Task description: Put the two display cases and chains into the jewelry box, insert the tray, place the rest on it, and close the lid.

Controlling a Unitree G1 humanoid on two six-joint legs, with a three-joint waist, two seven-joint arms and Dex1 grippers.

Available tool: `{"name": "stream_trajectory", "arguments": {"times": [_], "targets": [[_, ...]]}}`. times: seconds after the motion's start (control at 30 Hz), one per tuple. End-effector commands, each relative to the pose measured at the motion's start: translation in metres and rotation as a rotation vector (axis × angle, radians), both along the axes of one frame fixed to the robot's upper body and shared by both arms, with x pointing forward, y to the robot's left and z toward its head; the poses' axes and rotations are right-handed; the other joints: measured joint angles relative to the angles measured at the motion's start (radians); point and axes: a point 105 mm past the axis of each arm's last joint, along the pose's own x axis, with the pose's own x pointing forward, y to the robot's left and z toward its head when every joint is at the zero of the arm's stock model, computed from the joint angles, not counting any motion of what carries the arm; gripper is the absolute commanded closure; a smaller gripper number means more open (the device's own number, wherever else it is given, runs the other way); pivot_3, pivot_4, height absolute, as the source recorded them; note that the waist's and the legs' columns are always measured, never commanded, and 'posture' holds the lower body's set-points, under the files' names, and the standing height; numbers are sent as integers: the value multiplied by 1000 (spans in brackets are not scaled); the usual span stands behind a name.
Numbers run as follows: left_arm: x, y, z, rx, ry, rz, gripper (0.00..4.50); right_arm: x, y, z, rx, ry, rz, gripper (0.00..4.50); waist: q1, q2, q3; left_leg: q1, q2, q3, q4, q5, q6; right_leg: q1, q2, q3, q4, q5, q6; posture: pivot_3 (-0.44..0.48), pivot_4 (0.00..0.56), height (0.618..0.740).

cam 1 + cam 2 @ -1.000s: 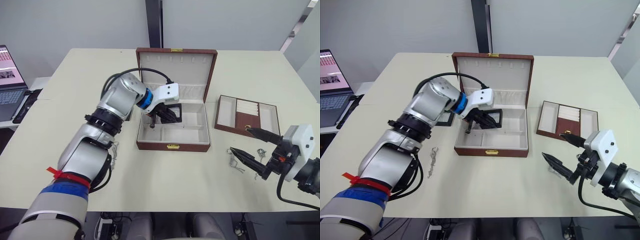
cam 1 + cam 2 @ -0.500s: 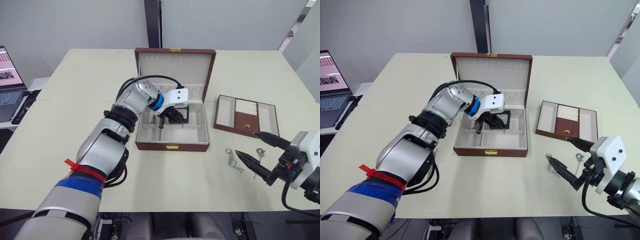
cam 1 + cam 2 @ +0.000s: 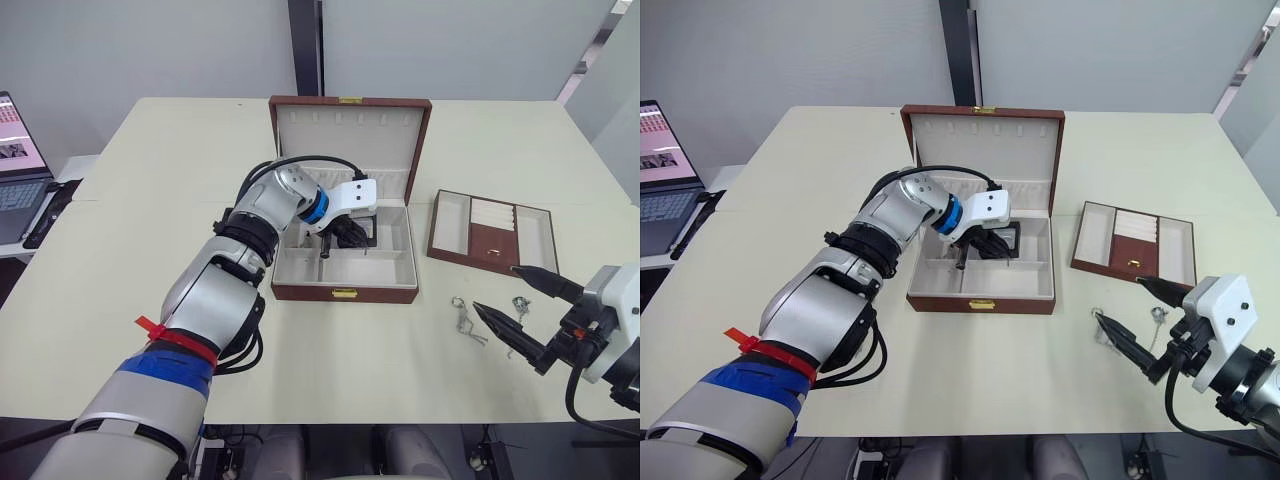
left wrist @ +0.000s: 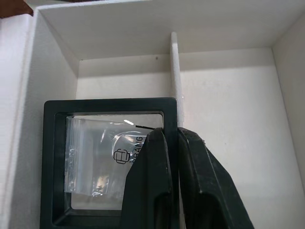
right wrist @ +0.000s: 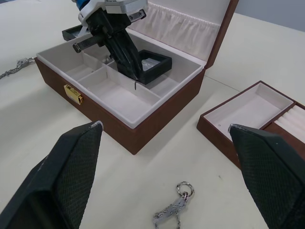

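The left claw [image 4: 172,143] reaches down into the open jewelry box [image 3: 345,268], its two black fingers clenched on the edge of a display case [image 4: 109,157] where that black frame meets a cream divider [image 4: 175,76]; a small clear bag with dark print lies under the case's window. The case sits in a rear compartment of the box, just under the claw, and the hinged lid [image 3: 350,135] stands upright behind it, its cream lining and gathered pocket facing forward. In the right wrist view a second display case [image 5: 71,32] shows beyond the box's far side, behind the left claw's wrist, on the pale surface [image 3: 150,200], with a chain [image 5: 14,67] lying on the surface near that side of the box. The right claw [image 3: 515,300] hovers low over the surface well apart from the box, its fingers spread wide and released, gripping nothing. Just beside its fingertips lie two short silver chains [image 3: 465,318] with small rings, one [image 3: 521,305] between the fingers' line and the tray. The shallow dark red tray [image 3: 494,235] rests on the surface beyond the right claw, beside the box, its cream compartments bare.
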Motion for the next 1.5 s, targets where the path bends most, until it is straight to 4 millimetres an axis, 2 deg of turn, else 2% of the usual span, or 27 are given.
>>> {"name": "stream_trajectory", "arguments": {"times": [0.03,0.53,0.63,0.77,1.0,1.07,1.2,1.4,1.5], "targets": [[3,-5,16,-19,-65,-19,4490,-3,2,11,-8,-57,7,0,0,0,0,0,0,0,0,0,0,0,0,0,0,0,0,0,150,740],[1,-8,25,-82,-55,-39,48,1,1,11,-9,-56,21,0,0,0,0,0,0,0,0,0,0,0,0,0,0,0,0,0,150,740],[-2,-8,30,-131,-27,-51,48,3,-2,10,-12,-45,30,0,0,0,0,0,0,0,0,0,0,0,0,0,0,0,0,0,150,740],[-12,-6,50,-279,39,-100,48,9,-12,8,-12,-23,45,0,-1,0,0,0,0,1,0,0,0,0,0,0,0,0,0,0,150,740],[-38,27,72,-511,156,-98,48,23,-42,1,-26,22,40,0,-9,1,-1,2,5,0,0,1,-1,0,0,1,1,0,0,0,150,740],[-43,50,77,-591,145,-22,48,28,-54,-5,-30,51,29,0,-9,2,-1,1,5,0,0,1,-1,0,0,1,1,0,0,0,150,740],[-51,95,75,-665,89,167,48,37,-72,-12,-23,77,10,0,-11,2,-1,1,7,-1,1,1,-1,0,0,2,1,0,0,0,150,740],[-65,168,52,-603,25,488,48,49,-84,-20,-20,103,15,0,-3,2,-1,2,6,-2,1,0,-1,1,-2,1,1,0,0,0,150,740],[-75,197,47,-579,-3,614,48,54,-89,-22,-19,115,15,0,-2,2,-1,2,6,-2,1,0,0,1,-3,1,1,0,0,0,150,740]]}}
